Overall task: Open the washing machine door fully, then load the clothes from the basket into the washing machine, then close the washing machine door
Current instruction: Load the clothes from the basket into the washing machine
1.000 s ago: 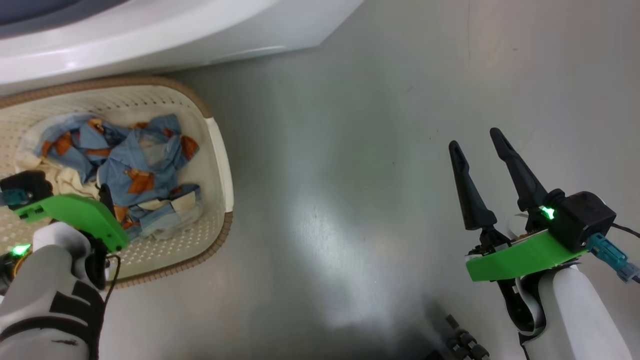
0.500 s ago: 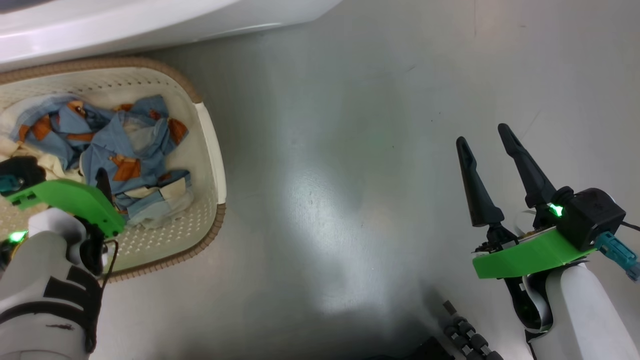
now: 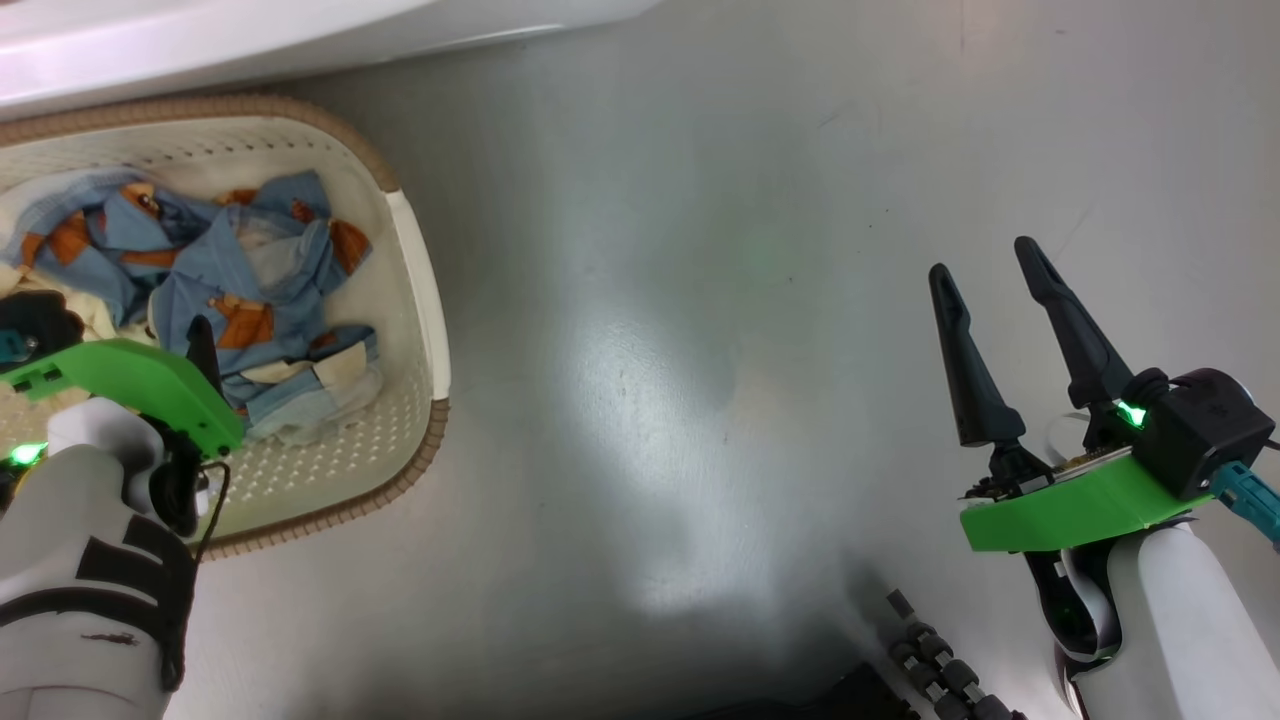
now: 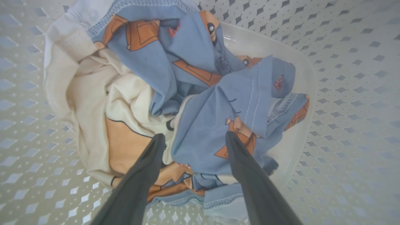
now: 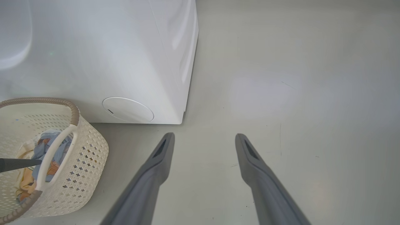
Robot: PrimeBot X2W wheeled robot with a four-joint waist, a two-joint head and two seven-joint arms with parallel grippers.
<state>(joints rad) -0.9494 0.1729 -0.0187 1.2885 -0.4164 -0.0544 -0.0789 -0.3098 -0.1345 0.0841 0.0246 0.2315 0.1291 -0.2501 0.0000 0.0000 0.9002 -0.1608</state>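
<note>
The cream-white basket [image 3: 425, 300] stands on the floor against the white washing machine [image 3: 200, 40]. The clothes [image 3: 250, 290], light blue with orange figures plus cream cloth, lie bunched inside it. My left gripper [image 4: 194, 136] reaches down into the basket, open, its fingertips astride a blue fold of the clothes [image 4: 200, 93] and closed on nothing. One of its fingers [image 3: 203, 350] shows past the green wrist mount. My right gripper [image 3: 985, 268] hangs open and empty over bare floor, well right of the basket [image 5: 84, 150]. The washing machine door is out of view.
The right wrist view has the washing machine's front corner [image 5: 184, 93] and a round white cover [image 5: 128, 109] low on its front, just behind the basket. Grey floor [image 3: 650, 350] stretches between the arms. Part of my base [image 3: 940, 670] shows at the bottom.
The whole head picture has shifted, so the camera moved. My left gripper stays over the clothes in the basket. Both grippers remain open.
</note>
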